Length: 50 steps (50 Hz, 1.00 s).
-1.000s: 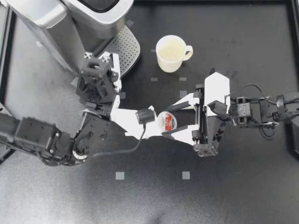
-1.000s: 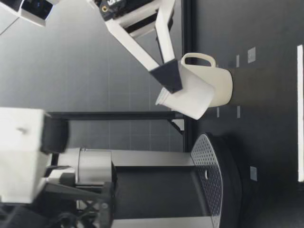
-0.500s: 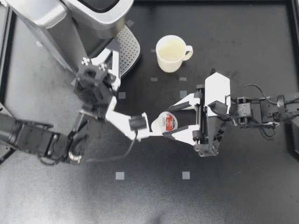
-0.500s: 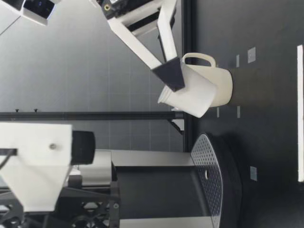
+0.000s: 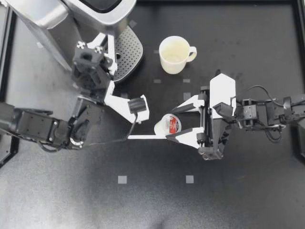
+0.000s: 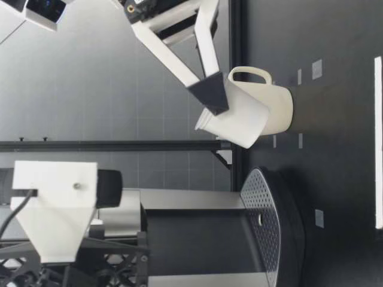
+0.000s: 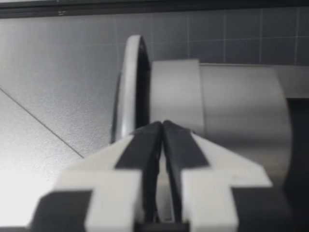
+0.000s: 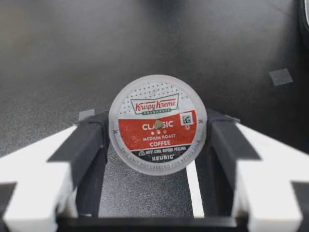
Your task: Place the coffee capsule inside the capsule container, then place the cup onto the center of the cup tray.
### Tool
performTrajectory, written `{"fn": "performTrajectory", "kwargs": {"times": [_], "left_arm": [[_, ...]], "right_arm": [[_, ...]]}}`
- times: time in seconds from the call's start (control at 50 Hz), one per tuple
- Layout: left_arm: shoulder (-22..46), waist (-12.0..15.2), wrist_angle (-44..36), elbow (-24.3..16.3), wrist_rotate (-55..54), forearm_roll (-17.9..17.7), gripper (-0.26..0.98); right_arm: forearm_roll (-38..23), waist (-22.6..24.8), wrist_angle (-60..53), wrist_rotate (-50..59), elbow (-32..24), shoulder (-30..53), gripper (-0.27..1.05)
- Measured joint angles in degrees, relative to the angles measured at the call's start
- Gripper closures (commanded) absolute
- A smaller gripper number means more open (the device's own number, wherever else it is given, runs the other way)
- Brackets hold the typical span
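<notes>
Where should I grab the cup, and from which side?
The cup stands upright, mouth open, its handle sticking out toward my right side. I'd take the handle from the right, or else pinch the rim from above, one finger inside.

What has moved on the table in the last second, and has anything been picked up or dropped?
My left gripper, shut and empty, swung away from the middle of the table toward the coffee machine. Nothing was picked up or let go. My right gripper stayed put, clamped on the coffee capsule, and the cup has not moved.
</notes>
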Motion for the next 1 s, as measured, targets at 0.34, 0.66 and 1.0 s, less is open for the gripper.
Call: {"fn": "performTrajectory", "kwargs": {"times": [0.34,0.66,1.0], "left_arm": [[-2.11,1.23,-0.18,0.26,0.09,3.69,0.57],[-9.23,3.25,-1.14,0.18,-1.49,8.09,0.57],[-19.86,7.65,-11.78,2.64,-21.62,8.09,0.58]], "right_arm": [[0.0,0.0,0.09,0.09,0.0,0.09,0.27],[0.0,0.0,0.09,0.26,-0.44,0.09,0.27],[0.0,0.0,0.0,0.18,-1.85,-0.53,0.27]]}}
